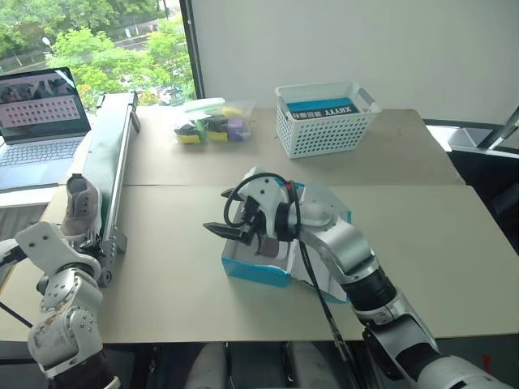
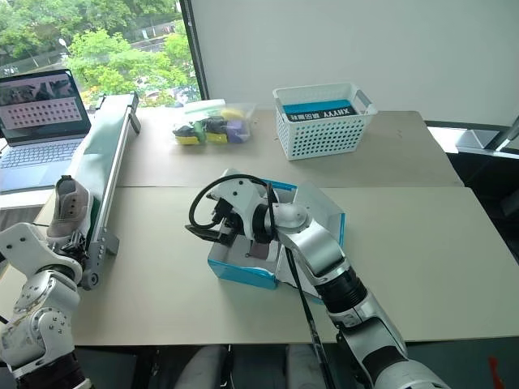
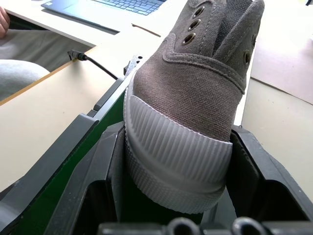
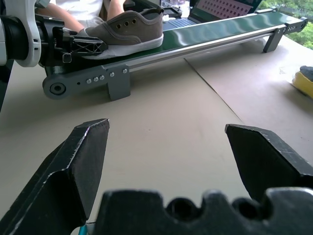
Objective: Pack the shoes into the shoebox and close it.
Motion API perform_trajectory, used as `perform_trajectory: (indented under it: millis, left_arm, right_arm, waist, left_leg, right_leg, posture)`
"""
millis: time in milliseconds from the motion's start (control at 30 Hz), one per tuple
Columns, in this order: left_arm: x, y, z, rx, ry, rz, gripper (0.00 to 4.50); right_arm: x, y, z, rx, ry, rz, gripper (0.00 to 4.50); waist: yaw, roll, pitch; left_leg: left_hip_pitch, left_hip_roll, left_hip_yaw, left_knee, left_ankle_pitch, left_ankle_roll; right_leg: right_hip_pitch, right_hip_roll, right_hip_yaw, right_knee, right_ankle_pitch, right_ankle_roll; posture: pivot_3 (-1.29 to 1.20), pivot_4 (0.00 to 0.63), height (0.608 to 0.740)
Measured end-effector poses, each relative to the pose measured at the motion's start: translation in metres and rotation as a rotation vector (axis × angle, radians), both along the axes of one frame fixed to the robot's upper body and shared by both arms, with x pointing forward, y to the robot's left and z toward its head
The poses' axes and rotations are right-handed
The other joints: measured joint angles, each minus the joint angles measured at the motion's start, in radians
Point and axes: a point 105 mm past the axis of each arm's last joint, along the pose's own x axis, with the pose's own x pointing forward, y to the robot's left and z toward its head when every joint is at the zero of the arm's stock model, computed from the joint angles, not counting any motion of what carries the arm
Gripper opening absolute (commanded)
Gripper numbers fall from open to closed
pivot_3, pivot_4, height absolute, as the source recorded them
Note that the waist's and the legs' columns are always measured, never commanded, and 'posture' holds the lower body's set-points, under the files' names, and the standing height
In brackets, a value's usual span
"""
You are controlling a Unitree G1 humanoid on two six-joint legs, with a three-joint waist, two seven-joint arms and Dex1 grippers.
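A grey shoe (image 1: 81, 207) with a white sole lies at the near end of the green conveyor (image 1: 109, 162). My left gripper (image 3: 178, 161) is shut on its toe, one black finger (image 3: 105, 166) pressed on each side of the sole; the right wrist view shows the same grip on the shoe (image 4: 127, 27). The blue shoebox (image 1: 251, 271) stands open in the middle of the table, white inside. A grey shape (image 2: 259, 250) lies in it, mostly hidden by my right hand. My right gripper (image 1: 223, 212) hovers over the box's left end, open and empty, pointing toward the conveyor.
A laptop (image 1: 40, 113) sits at the far left beyond the conveyor. At the back are a white lattice basket (image 1: 324, 121) and a clear bag of coloured items (image 1: 212, 121). A person (image 4: 98, 7) sits behind the conveyor's end. A black cable (image 1: 320, 300) trails from my right arm.
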Motion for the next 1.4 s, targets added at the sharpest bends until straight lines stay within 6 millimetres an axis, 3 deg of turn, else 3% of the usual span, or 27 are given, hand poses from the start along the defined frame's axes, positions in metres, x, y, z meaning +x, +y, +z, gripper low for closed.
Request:
perform_trajectory:
  millis: [133, 267, 400, 500, 533, 567, 700, 933, 1033, 1333, 1400]
  left_arm:
    - [0.005, -0.014, 0.033, 0.06, -0.165, -0.027, 2.41]
    - [0.015, -0.043, 0.053, 0.044, -0.277, -0.153, 2.41]
    - [0.028, -0.095, 0.051, -0.153, -0.345, -0.383, 2.41]
    - [0.03, -0.151, 0.048, -0.405, -0.385, -0.626, 2.41]
    - [0.027, -0.178, 0.052, -0.493, -0.395, -0.75, 2.41]
    - [0.022, -0.191, 0.059, -0.525, -0.411, -0.827, 2.41]
    - [0.014, -0.208, 0.061, -0.557, -0.393, -0.928, 2.41]
    - [0.013, -0.212, 0.059, -0.537, -0.359, -0.953, 2.41]
    - [0.014, -0.21, 0.058, -0.53, -0.347, -0.947, 2.4]
    - [0.018, -0.204, 0.058, -0.466, -0.333, -0.923, 2.4]
    - [0.019, -0.204, 0.057, -0.452, -0.325, -0.919, 2.4]
  right_arm:
    - [0.006, -0.001, 0.0, 0.017, 0.022, -0.032, 4.5]
    - [0.024, -0.003, 0.006, 0.128, 0.216, -0.126, 4.5]
    - [0.032, -0.002, 0.019, 0.32, 0.569, -0.118, 4.5]
    - [0.034, -0.01, 0.03, 0.456, 0.814, -0.058, 4.5]
    - [0.037, -0.018, 0.034, 0.519, 0.889, -0.051, 4.5]
    - [0.042, -0.025, 0.034, 0.57, 0.938, -0.061, 4.5]
    - [0.051, -0.037, 0.041, 0.661, 1.002, -0.094, 4.5]
    - [0.058, -0.042, 0.049, 0.71, 1.002, -0.144, 4.5]
    - [0.058, -0.041, 0.052, 0.709, 0.989, -0.154, 3.83]
    - [0.057, -0.037, 0.057, 0.695, 0.951, -0.17, 0.74]
    - [0.057, -0.035, 0.057, 0.69, 0.947, -0.171, 0.42]
  waist:
    - [0.0, 0.0, 0.0]
    - [-0.002, 0.0, 0.0]
    - [-0.003, 0.0, 0.0]
    - [0.004, 0.0, 0.0]
    - [0.002, 0.0, 0.0]
    - [-0.006, 0.0, 0.0]
    - [-0.024, 0.001, 0.0]
    - [-0.027, 0.001, 0.001]
    - [-0.028, 0.001, 0.001]
    - [-0.026, 0.001, 0.001]
    - [-0.026, 0.001, 0.001]
  left_leg:
    - [-0.002, 0.0, 0.0, 0.0, 0.0, 0.0]
    - [-0.002, 0.0, 0.0, 0.0, 0.0, 0.0]
    - [-0.003, 0.001, -0.001, 0.0, 0.0, 0.0]
    - [-0.006, 0.002, -0.002, 0.001, 0.0, 0.0]
    - [-0.008, 0.002, -0.002, 0.002, 0.0, 0.001]
    - [-0.008, 0.0, -0.001, 0.002, 0.0, 0.001]
    - [-0.006, 0.001, 0.0, 0.002, 0.0, 0.001]
    - [-0.005, 0.0, 0.0, 0.002, 0.0, 0.001]
    - [-0.005, 0.001, 0.0, 0.002, 0.0, 0.001]
    - [-0.005, 0.001, 0.0, 0.002, 0.0, 0.001]
    - [-0.005, 0.001, 0.0, 0.002, 0.0, 0.001]
  right_leg:
    - [-0.002, 0.0, 0.0, 0.0, 0.0, 0.0]
    - [-0.001, -0.001, 0.0, 0.0, 0.0, 0.0]
    - [-0.002, 0.0, 0.0, 0.0, 0.0, 0.0]
    - [-0.001, -0.002, -0.003, -0.001, 0.0, 0.0]
    - [-0.002, -0.002, -0.003, -0.002, 0.0, 0.0]
    - [-0.003, -0.001, -0.003, -0.002, 0.0, 0.0]
    - [-0.003, 0.002, 0.0, 0.0, 0.0, 0.0]
    - [-0.001, 0.002, 0.0, -0.001, 0.0, 0.001]
    - [-0.002, 0.002, 0.0, -0.001, 0.0, 0.001]
    - [-0.002, 0.002, 0.0, -0.002, 0.0, 0.001]
    - [-0.001, 0.002, 0.0, -0.002, 0.0, 0.001]
  posture:
    - [0.0, 0.15, 0.738]
    - [0.0, 0.15, 0.738]
    - [0.0, 0.15, 0.738]
    - [0.0, 0.15, 0.738]
    - [0.0, 0.15, 0.738]
    - [0.0, 0.15, 0.738]
    - [0.0, 0.15, 0.738]
    - [0.0, 0.15, 0.738]
    - [0.0, 0.15, 0.738]
    - [0.0, 0.15, 0.738]
    - [0.0, 0.15, 0.738]
